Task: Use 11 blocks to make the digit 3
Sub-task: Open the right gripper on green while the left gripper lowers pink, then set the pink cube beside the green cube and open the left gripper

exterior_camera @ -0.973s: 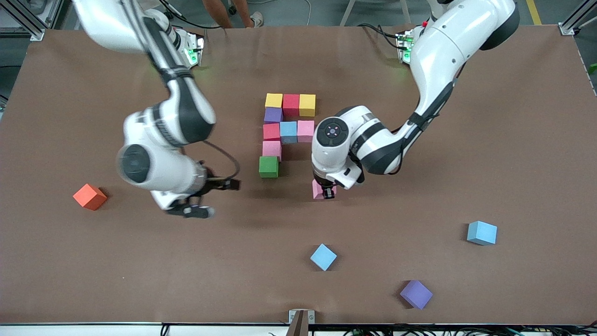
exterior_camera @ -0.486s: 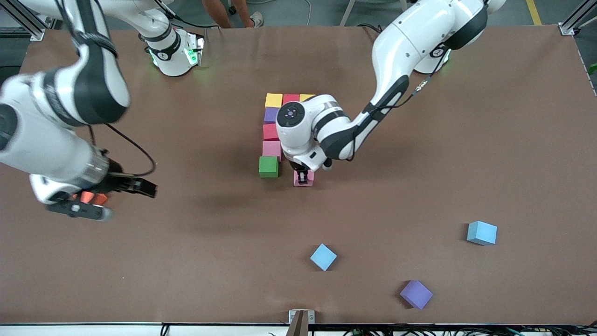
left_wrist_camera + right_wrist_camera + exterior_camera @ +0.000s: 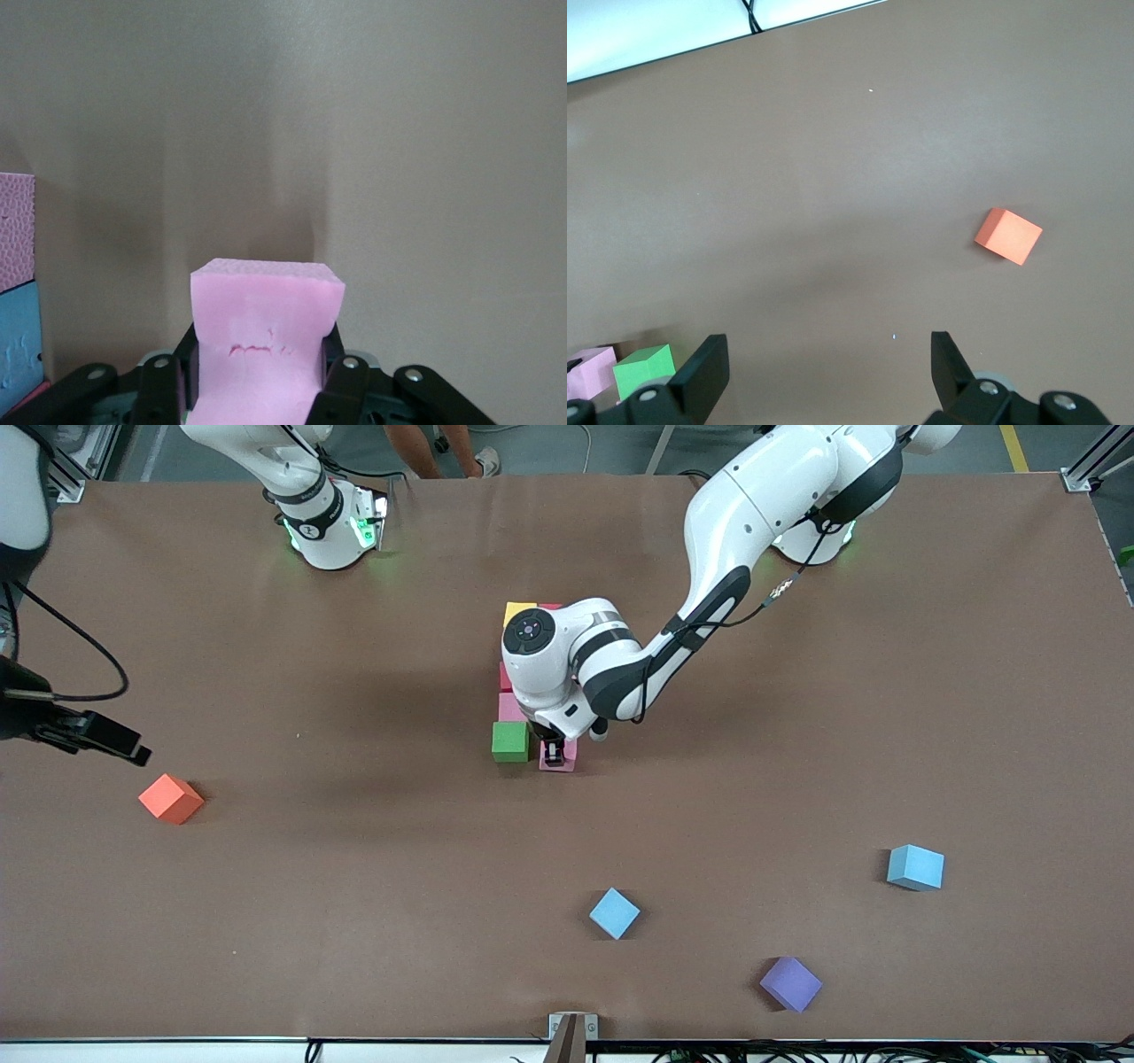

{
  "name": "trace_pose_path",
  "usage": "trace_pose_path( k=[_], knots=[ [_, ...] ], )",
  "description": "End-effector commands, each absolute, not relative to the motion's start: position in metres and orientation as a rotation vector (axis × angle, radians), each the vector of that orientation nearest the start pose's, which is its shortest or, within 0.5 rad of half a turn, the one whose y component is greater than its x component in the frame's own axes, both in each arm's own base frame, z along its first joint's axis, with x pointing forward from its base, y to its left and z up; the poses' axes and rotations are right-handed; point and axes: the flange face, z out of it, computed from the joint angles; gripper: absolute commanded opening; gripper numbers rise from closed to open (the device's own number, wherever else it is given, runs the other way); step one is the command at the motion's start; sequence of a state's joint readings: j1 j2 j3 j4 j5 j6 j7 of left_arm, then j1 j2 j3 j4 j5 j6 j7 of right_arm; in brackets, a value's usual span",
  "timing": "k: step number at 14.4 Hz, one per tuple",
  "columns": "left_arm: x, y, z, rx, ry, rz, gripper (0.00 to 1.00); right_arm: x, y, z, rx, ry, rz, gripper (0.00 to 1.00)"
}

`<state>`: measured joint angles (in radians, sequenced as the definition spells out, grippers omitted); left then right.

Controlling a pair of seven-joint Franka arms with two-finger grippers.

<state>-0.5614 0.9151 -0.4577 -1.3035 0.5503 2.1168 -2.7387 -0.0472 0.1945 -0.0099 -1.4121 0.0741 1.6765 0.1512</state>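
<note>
My left gripper [image 3: 554, 759] is shut on a pink block [image 3: 560, 755] and holds it low, just beside the green block [image 3: 510, 741] on the side toward the left arm's end. The left wrist view shows the pink block [image 3: 264, 319] squeezed between the fingers [image 3: 347, 376]. Of the digit 3 figure I see a yellow [image 3: 519, 613], two red [image 3: 504, 677], a pink and the green block; the left arm hides the others. My right gripper [image 3: 826, 343] is open and empty, high over the right arm's end of the table.
An orange cube [image 3: 171, 798] lies toward the right arm's end; it also shows in the right wrist view [image 3: 1008, 235]. Two loose light blue blocks [image 3: 614, 912] [image 3: 915, 867] and a purple block [image 3: 790, 983] lie nearer the front camera.
My left gripper has carried the pink block toward the green block. My right arm has swung away toward its end of the table, uncovering the orange cube.
</note>
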Motion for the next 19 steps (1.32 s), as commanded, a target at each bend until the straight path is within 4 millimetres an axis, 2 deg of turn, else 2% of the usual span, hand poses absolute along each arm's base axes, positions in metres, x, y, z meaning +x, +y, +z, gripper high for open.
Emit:
trace_pose_path(
  k=[1, 4, 8, 12, 14, 17, 19],
  knots=[
    [0.472, -0.581, 0.217, 2.094, 2.290, 0.155, 0.04, 0.611, -0.022, 0.597, -3.081, 0.301, -0.063, 1.00],
    [0.470, -0.586, 0.218, 2.063, 2.294, 0.139, 0.04, 0.609, -0.026, 0.589, -3.079, 0.314, 0.001, 1.00],
    [0.465, -0.590, 0.214, 2.068, 2.275, 0.145, 0.04, 0.608, -0.031, 0.594, -3.080, 0.331, -0.025, 1.00],
    [0.464, -0.592, 0.212, 2.064, 2.265, 0.149, 0.04, 0.605, -0.054, 0.600, -3.078, 0.361, -0.041, 1.00],
    [0.464, -0.592, 0.212, 2.054, 2.272, 0.147, 0.04, 0.596, -0.058, 0.610, -3.083, 0.327, -0.052, 1.00],
    [0.461, -0.594, 0.212, 2.057, 2.267, 0.146, 0.04, 0.573, -0.062, 0.608, -3.085, 0.350, -0.034, 1.00],
    [0.459, -0.595, 0.207, 2.064, 2.269, 0.147, 0.04, 0.569, -0.066, 0.606, -3.085, 0.357, -0.029, 1.00]
  ],
)
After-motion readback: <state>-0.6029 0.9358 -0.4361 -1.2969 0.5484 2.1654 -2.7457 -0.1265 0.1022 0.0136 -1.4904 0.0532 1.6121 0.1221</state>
